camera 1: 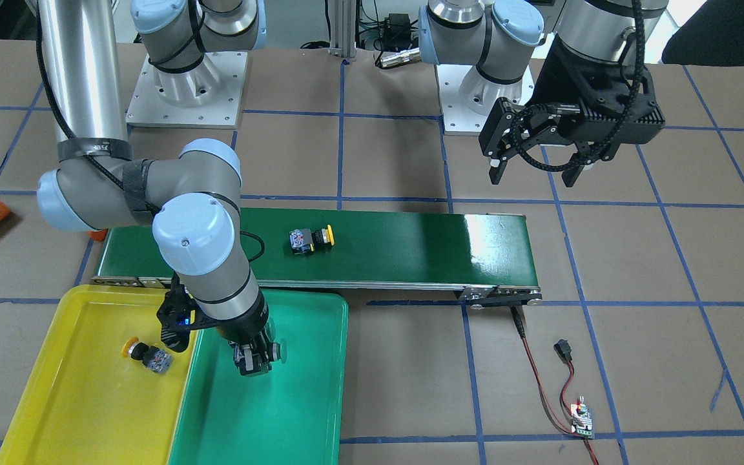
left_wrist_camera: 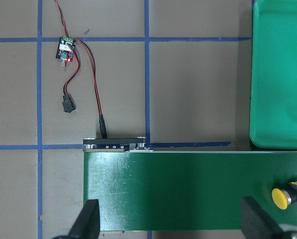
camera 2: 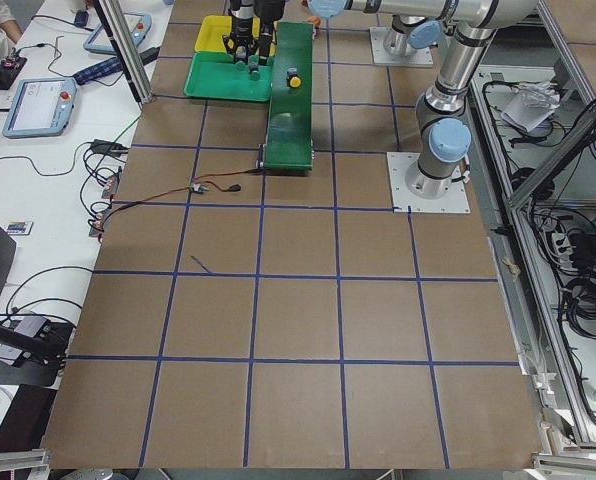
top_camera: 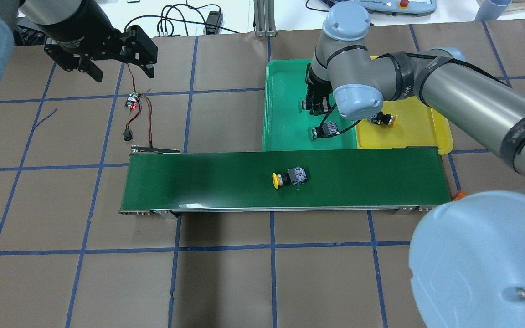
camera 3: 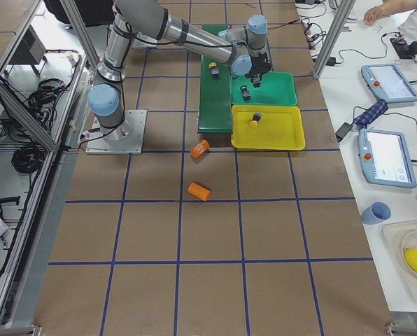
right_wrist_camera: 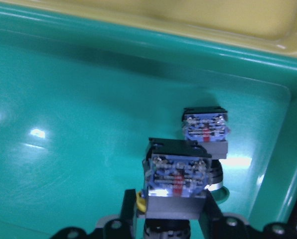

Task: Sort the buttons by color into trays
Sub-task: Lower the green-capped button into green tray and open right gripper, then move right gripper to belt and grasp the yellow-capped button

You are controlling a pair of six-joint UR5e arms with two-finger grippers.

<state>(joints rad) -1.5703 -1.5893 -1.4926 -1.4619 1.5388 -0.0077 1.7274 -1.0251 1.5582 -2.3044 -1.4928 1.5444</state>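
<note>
Hovering over the green tray [camera 1: 294, 413], the right gripper [camera 1: 254, 359] has its jaws pinching a green button [right_wrist_camera: 177, 180], apparently to drop it beside the second green button [top_camera: 321, 132] there, while the left gripper [camera 1: 533, 174] hangs jaws spread near the conveyor belt [camera 1: 411, 245] carrying a yellow button [camera 1: 310, 239].

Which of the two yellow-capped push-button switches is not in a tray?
The yellow-capped push-button switch lying on the long dark green conveyor belt. The other yellow-capped switch lies inside the bright yellow plastic tray.
</note>
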